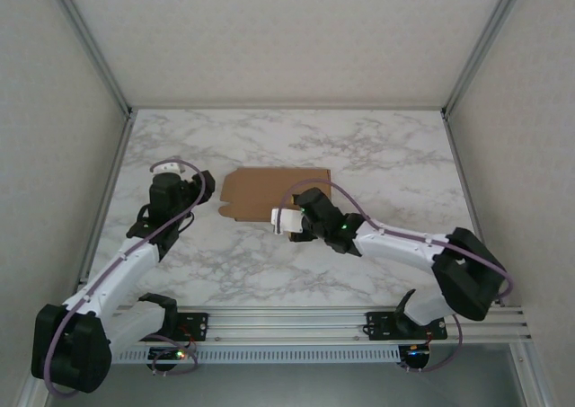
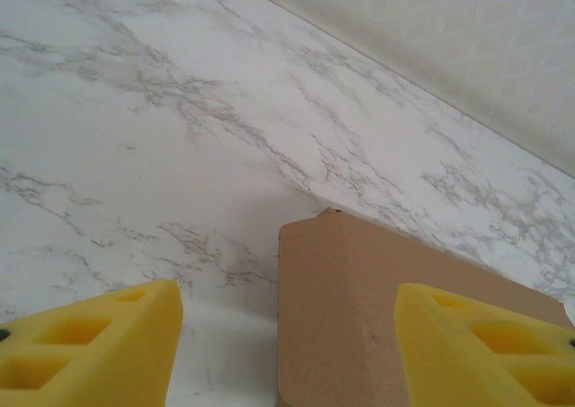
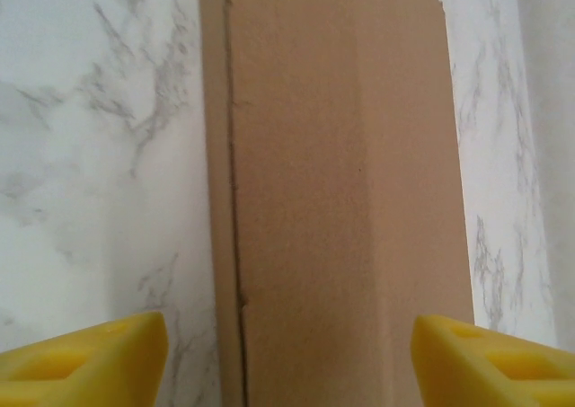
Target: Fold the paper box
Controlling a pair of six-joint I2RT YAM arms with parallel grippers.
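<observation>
Top external: paper box (image 1: 274, 192) lies flat mid-table. Left gripper (image 1: 166, 167) is off its left end, right gripper (image 1: 286, 220) at its near edge.
Left wrist: fingers spread, empty, framing a box corner, probably lining up.
Right wrist: fingers spread above the panel, empty.

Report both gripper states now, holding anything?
Left gripper: open, jaws apart, holding nothing.
Right gripper: open, jaws apart, holding nothing; the cardboard box lies flat just ahead of it.
</observation>
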